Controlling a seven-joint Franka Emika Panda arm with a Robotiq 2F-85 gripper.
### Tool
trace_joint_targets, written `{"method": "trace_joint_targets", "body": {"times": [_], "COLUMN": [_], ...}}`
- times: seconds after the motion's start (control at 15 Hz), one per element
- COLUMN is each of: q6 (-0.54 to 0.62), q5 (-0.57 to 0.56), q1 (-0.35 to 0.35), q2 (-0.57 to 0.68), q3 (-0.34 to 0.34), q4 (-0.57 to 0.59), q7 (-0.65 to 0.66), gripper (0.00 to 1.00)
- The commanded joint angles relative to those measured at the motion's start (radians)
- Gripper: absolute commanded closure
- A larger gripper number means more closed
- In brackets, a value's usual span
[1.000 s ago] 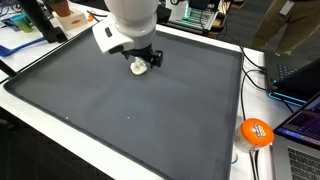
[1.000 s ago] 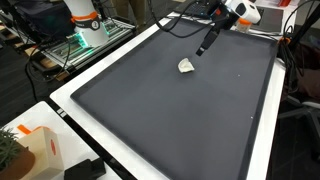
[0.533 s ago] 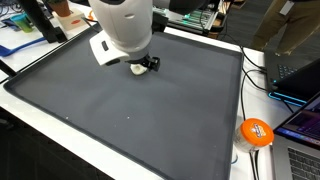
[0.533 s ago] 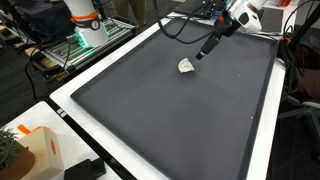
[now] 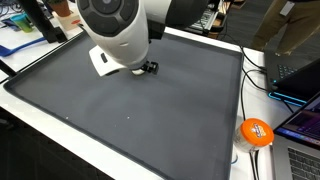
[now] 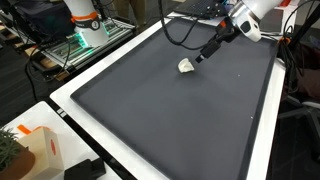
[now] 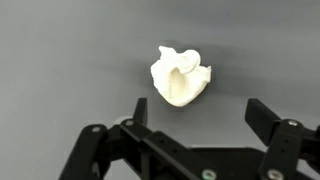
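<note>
The small cream-white lumpy object is lying on the dark grey mat of the worktop, just ahead of my gripper and slightly off-centre toward one finger, showing no clear long axis. I am hovering above it, jaws spread wide and holding nothing. The mat's white rim is lying well apart from it.
</note>
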Motion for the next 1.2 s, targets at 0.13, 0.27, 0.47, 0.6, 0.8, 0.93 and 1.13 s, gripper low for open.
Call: {"method": "trace_joint_targets", "body": {"times": [0.13,0.27,0.47,0.6,0.8,0.93,1.13], "q6": [-0.084,-0.089,-0.105,-0.119,-0.131,-0.137,-0.154], "q5": [0.003,0.003,0.003,0.005,-0.003,-0.005,-0.004], "q1": [0.005,0.006,0.007,0.007,0.002,0.003,0.003], "q2": [0.109,0.130,0.158,0.174,0.185,0.194,0.211], "q3": [-0.019,-0.022,-0.025,-0.026,-0.017,-0.017,-0.017], "q4": [0.144,0.172,0.210,0.233,0.256,0.269,0.289], "q7": [-0.040,-0.047,-0.054,-0.056,-0.056,-0.059,-0.066], "gripper": [0.00,0.00,0.00,0.00,0.00,0.00,0.00]}}
